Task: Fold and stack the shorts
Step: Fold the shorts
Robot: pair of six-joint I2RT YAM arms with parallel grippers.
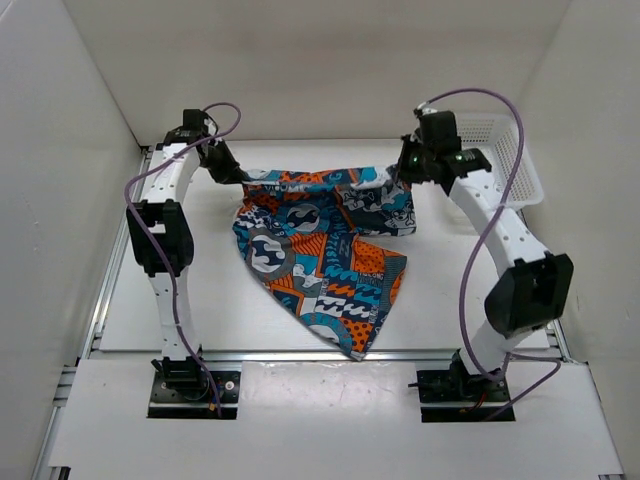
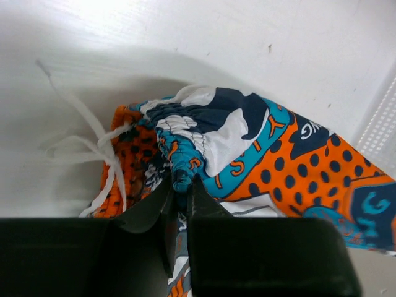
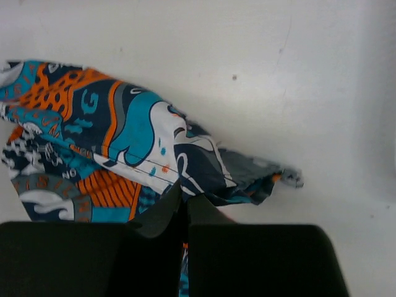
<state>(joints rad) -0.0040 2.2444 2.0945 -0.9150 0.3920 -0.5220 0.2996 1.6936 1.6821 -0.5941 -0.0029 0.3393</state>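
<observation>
The printed shorts (image 1: 320,255) hang stretched between both arms at the back of the table, their lower part draped onto the surface toward the front. My left gripper (image 1: 238,176) is shut on the gathered waistband at the shorts' left end (image 2: 185,173), where white drawstrings (image 2: 102,148) dangle. My right gripper (image 1: 405,172) is shut on the shorts' right edge (image 3: 198,179), with a crumpled corner (image 3: 272,176) sticking out to the right. In the wrist views the left gripper (image 2: 181,185) and the right gripper (image 3: 184,198) both pinch cloth between their black fingers.
A white mesh basket (image 1: 510,160) stands at the back right, just beyond the right arm; its wall (image 2: 380,127) shows at the right edge of the left wrist view. White walls enclose the table on the left, back and right.
</observation>
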